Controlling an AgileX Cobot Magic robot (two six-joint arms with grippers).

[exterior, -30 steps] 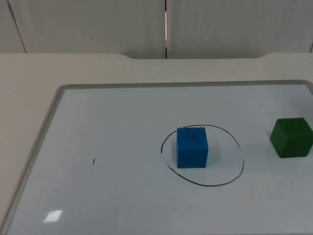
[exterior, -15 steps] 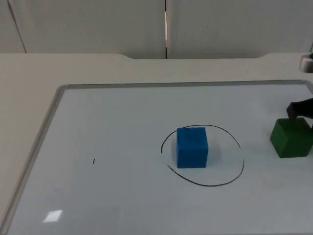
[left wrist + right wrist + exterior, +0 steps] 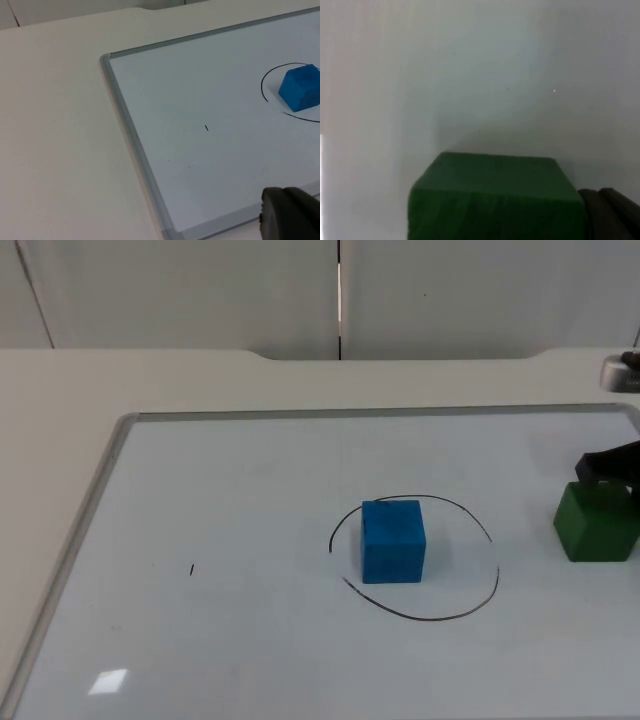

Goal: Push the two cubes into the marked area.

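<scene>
A blue cube stands inside the left part of the black hand-drawn outline on the whiteboard. A green cube sits outside the outline, near the board's right edge. My right gripper is at the right side of the green cube, close by its right face. In the right wrist view the green cube is close up, with the right gripper shut beside it. My left gripper waits shut off the board's near-left corner, looking across at the blue cube.
The whiteboard's grey metal frame runs along the left and far sides, raised slightly above the table. A small black pen mark is on the board's left half. The grey partition wall stands behind the table.
My right gripper has come into the top view from the right edge and settled at the right side of the green cube. Both cubes stay about where they were.
</scene>
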